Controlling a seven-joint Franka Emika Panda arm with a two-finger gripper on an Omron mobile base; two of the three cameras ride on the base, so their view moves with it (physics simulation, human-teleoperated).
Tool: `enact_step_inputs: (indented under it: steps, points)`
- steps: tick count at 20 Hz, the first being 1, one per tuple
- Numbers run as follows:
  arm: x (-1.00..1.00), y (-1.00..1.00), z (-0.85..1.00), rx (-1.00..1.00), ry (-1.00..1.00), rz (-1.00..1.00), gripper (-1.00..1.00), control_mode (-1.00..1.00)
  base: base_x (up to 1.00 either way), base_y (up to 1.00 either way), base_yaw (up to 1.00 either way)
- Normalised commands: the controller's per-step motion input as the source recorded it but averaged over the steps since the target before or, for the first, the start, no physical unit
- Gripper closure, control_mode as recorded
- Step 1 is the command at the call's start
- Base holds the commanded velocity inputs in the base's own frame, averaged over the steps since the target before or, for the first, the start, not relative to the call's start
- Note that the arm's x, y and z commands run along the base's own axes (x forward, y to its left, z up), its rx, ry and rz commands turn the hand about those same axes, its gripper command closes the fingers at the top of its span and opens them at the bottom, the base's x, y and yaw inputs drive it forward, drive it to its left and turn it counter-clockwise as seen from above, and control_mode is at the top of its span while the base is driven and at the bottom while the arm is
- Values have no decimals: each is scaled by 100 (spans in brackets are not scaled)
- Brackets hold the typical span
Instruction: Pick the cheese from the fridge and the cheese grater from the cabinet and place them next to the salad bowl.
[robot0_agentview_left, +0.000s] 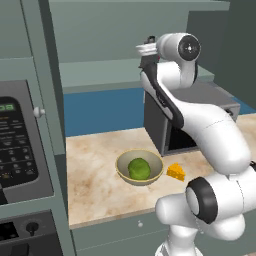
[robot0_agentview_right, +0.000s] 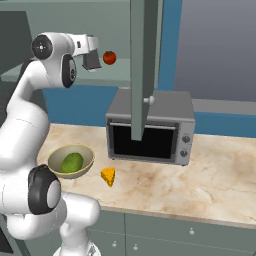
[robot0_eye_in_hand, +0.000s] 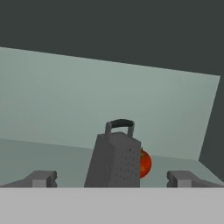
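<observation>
With the cheese (robot0_agentview_right: 108, 176) already on the table (robot0_agentview_right: 200, 185) beside the bowl (robot0_agentview_right: 71, 161), my pincer (robot0_eye_in_hand: 111, 178) stands wide apart before the grater (robot0_eye_in_hand: 114, 159) at lower centre on the cabinet (robot0_eye_in_hand: 57, 113) shelf; next I advance and clamp it.

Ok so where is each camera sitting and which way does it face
Left base view: behind the arm's left, facing the marble counter with the beige-tan bowl holding a green fruit; white arm lower right.
Right base view: behind its right, facing the same bowl and yellow-orange cheese wedge; arm lower left.
Hand view: on the hand, facing into the grey-green cabinet at the dark grey box grater; open pincer tips below.
Both base views share bowl, cheese, counter.
</observation>
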Motion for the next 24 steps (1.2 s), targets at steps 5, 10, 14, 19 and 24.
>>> enact_step_inputs:
  steps: [5,10,14,19,24]
  points:
    - [48,9,-3,0,-11,0,-100,-100,0,0,0]
    - [32,0,-2,0,-3,0,-100,-100,0,0,0]
    - [34,1,-25,0,0,0,-100,-100,0,0,0]
    - [12,-6,-2,0,-4,0,-100,-100,0,0,0]
    - [0,-25,0,0,-6,0,-100,-100,0,0,0]
